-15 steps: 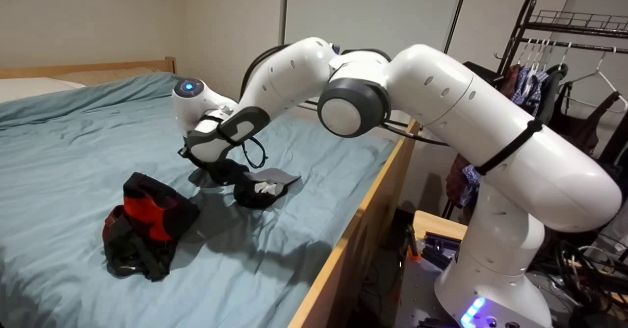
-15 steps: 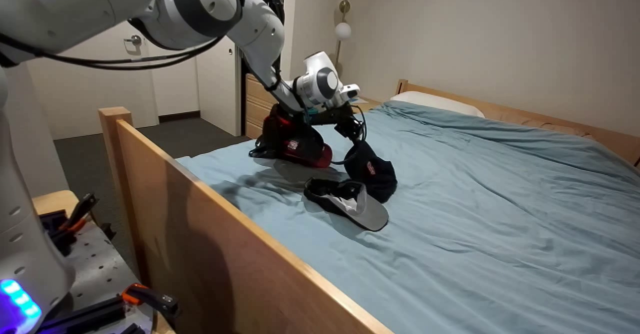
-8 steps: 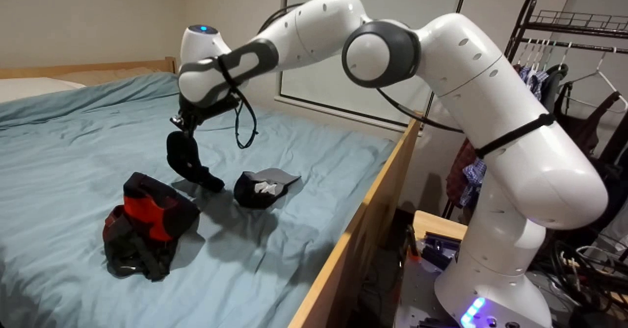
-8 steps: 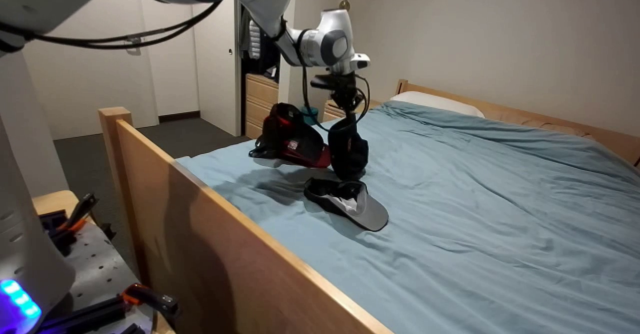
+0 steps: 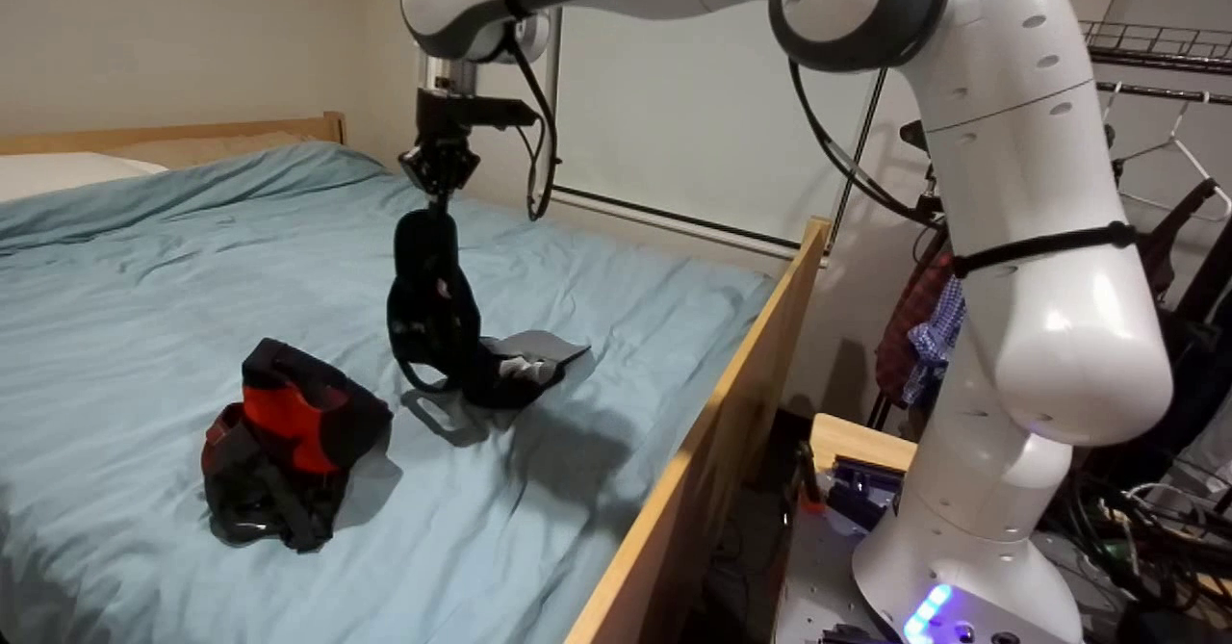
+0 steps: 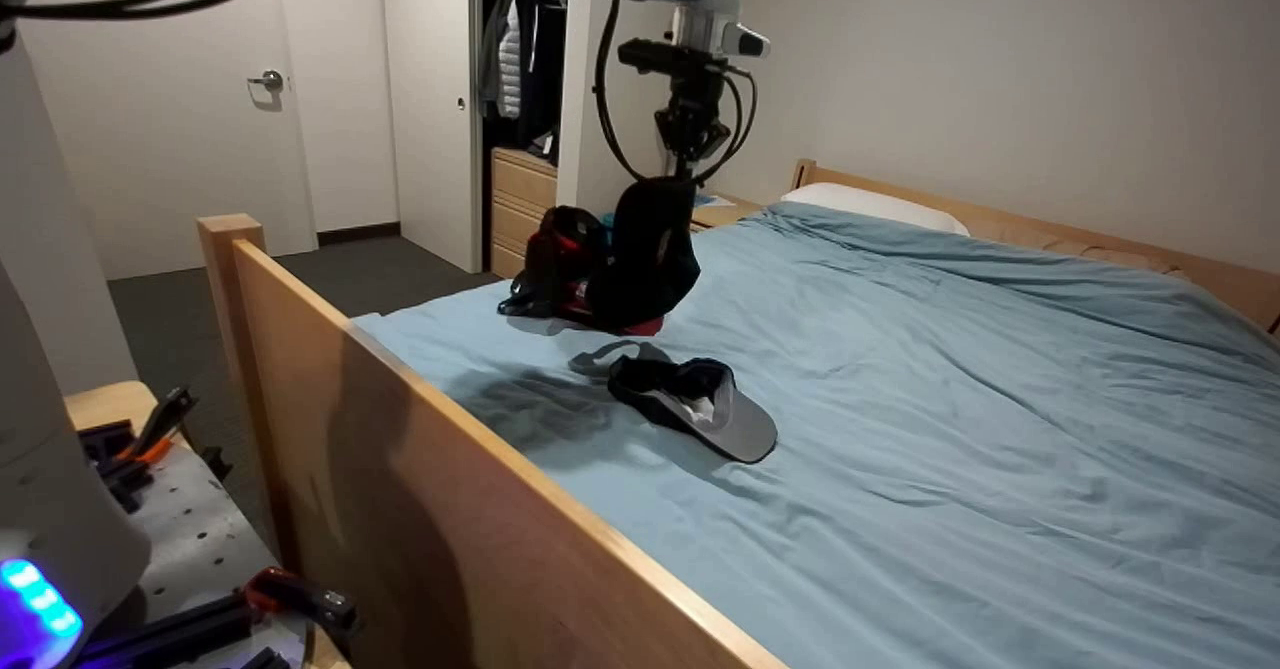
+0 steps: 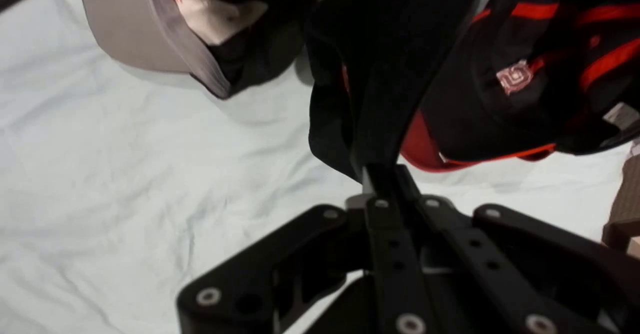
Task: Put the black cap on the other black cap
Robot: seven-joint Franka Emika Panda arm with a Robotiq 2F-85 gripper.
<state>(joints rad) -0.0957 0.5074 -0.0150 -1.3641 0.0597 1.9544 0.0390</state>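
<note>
My gripper (image 5: 438, 203) points down, shut on a black cap (image 5: 428, 288). The cap hangs by its edge above the bed, also seen in an exterior view (image 6: 645, 259) and the wrist view (image 7: 385, 49). The fingertips (image 7: 390, 176) pinch it in the wrist view. The other black cap (image 6: 740, 424) lies upside down on the bed, its grey brim underside and white lining showing. In an exterior view the held cap partly overlaps this lying cap (image 5: 539, 347). In the wrist view the lying cap (image 7: 130, 29) is at the upper left, beside the held cap.
Red and black caps (image 5: 289, 423) sit stacked on the bed, partly behind the held cap in an exterior view (image 6: 550, 269). They show at the right in the wrist view (image 7: 500, 94). A wooden footboard (image 6: 480, 479) stands between the robot base and the blue bed sheet (image 6: 950, 449).
My gripper has risen, lifting the held cap from near the bed and the lying cap to hang higher. The arm has drawn back toward its base. The lying cap has not moved.
</note>
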